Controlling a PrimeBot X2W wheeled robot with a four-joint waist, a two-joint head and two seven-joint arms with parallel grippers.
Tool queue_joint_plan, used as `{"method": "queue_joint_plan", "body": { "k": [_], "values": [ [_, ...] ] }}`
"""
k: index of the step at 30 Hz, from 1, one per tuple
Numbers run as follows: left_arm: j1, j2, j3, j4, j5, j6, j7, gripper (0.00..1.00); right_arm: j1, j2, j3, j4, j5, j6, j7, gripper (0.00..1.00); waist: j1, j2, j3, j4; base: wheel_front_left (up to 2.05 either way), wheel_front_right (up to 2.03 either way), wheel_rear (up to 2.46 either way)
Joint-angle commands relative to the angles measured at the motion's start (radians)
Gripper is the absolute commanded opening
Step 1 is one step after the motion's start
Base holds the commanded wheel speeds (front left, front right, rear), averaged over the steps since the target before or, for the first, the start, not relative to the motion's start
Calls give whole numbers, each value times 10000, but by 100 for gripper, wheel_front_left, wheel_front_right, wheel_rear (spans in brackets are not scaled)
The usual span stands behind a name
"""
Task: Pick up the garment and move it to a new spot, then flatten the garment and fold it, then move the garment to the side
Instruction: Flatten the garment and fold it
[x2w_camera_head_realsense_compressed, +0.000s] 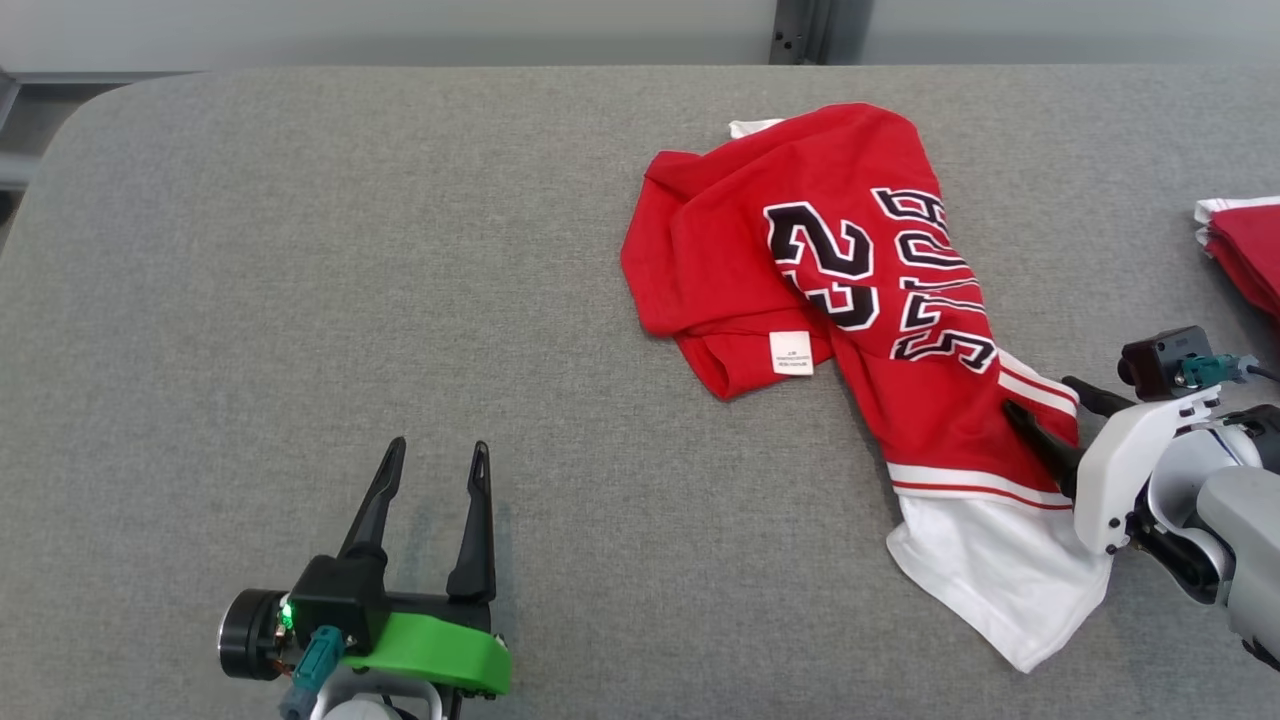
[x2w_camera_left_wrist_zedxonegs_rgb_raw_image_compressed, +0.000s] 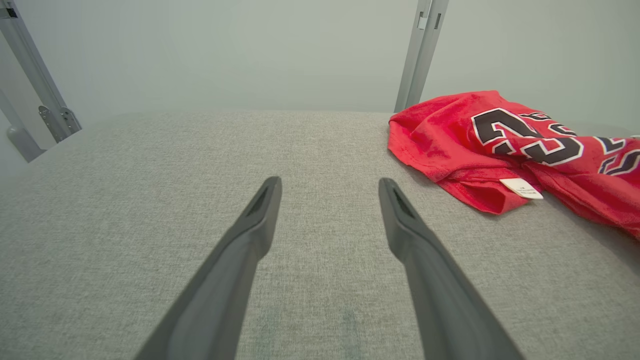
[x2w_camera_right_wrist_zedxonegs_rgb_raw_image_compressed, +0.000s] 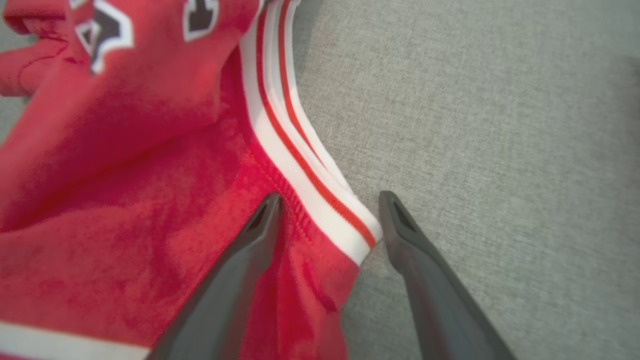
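Observation:
A crumpled red jersey (x2w_camera_head_realsense_compressed: 730, 260) with a black and white "23", a white label (x2w_camera_head_realsense_compressed: 791, 353) and a white lower part lies on the right half of the grey table (x2w_camera_head_realsense_compressed: 300, 250). My right gripper (x2w_camera_head_realsense_compressed: 1040, 395) is at its right edge, open. One finger rests over the red cloth and the other beside the red-and-white striped hem (x2w_camera_right_wrist_zedxonegs_rgb_raw_image_compressed: 310, 200), which lies between the fingers of the right gripper (x2w_camera_right_wrist_zedxonegs_rgb_raw_image_compressed: 330, 197). My left gripper (x2w_camera_head_realsense_compressed: 439, 446) stands open over bare table at the lower left, well apart from the jersey (x2w_camera_left_wrist_zedxonegs_rgb_raw_image_compressed: 450, 135), with nothing between the fingers of the left gripper (x2w_camera_left_wrist_zedxonegs_rgb_raw_image_compressed: 330, 181).
Another red and white folded garment (x2w_camera_head_realsense_compressed: 1245, 245) lies at the table's right edge. A metal post (x2w_camera_head_realsense_compressed: 800, 30) stands behind the far edge. The table's left half is bare grey fabric.

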Motion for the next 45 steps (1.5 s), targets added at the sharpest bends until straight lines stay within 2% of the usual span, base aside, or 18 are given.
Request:
{"method": "queue_joint_plan", "body": {
  "k": [1, 2, 3, 4, 11, 22, 23, 24, 25, 28, 30, 33, 39, 42, 45],
  "values": [
    [-166, 4, -24, -23, -90, 57, -5, 100, -167, 31, 129, 132, 59, -11, 174, 80, 0, 0, 261, 324, 0, 0, 0],
    [-179, 2, -46, -32, -89, 71, -5, 100, -275, 17, 205, 225, 45, -11, 248, 40, 0, 0, 303, 374, 0, 0, 0],
    [-192, 2, -58, -45, -89, 87, -5, 100, -417, -39, 263, 329, -15, -12, 295, 24, 0, 0, 345, 415, 0, 0, 0],
    [-213, -1, -73, -64, -97, 86, -5, 100, -571, -112, 327, 399, -134, -14, 252, 0, 0, 0, 398, 456, 0, 0, 0],
    [-365, 0, -233, -191, -294, 225, -5, 100, -1850, -407, 55, 1425, -545, -14, -236, 0, 0, 0, 889, 778, 0, 0, 0],
    [-667, -2, -456, -249, -470, 418, -4, 100, -3797, 319, -795, 4550, -1812, -14, -1327, 0, 0, 0, 1388, 1146, 0, 0, 0],
    [-679, -2, -459, -236, -480, 429, -4, 100, -3890, 443, -901, 4816, -1891, -14, -1415, 7, 0, 0, 1389, 1140, 0, 0, 0],
    [-687, -2, -448, -232, -481, 452, -4, 100, -3970, 589, -999, 5032, -1980, -12, -1487, 71, 0, 0, 1374, 1111, 0, 0, 0],
    [-684, -1, -434, -227, -475, 470, -4, 100, -4057, 668, -1065, 5209, -2090, -14, -1544, 100, 0, 0, 1348, 1068, 0, 0, 0],
    [-665, -1, -362, -219, -412, 492, -4, 100, -4316, 724, -1302, 5372, -2470, -14, -1635, 100, 0, 0, 1228, 904, 0, 0, 0],
    [-622, -1, -325, -211, -370, 479, -4, 100, -4404, 674, -1662, 4862, -2766, -12, -1637, 100, 0, 0, 1126, 757, 0, 0, 0],
    [-537, 2, -255, -186, -321, 424, -4, 100, -3958, 627, -2292, 3659, -3367, -12, -1634, 100, 0, 0, 930, 532, 0, 0, 0],
    [-386, 3, -219, -137, -264, 333, -4, 100, -2247, 1022, -3189, 778, -4467, -12, -1632, 100, 0, 0, 628, 298, 0, 0, 0],
    [-433, 5, -260, -125, -280, 305, -4, 100, -1347, 1384, -3248, -255, -4798, -12, -1629, 100, 0, 0, 597, 351, 0, 0, 0],
    [-503, 5, -292, -157, -302, 274, -4, 100, -786, 1669, -3074, -759, -5024, -12, -1631, 100, 0, 0, 663, 527, 0, 0, 0]
  ]
}}
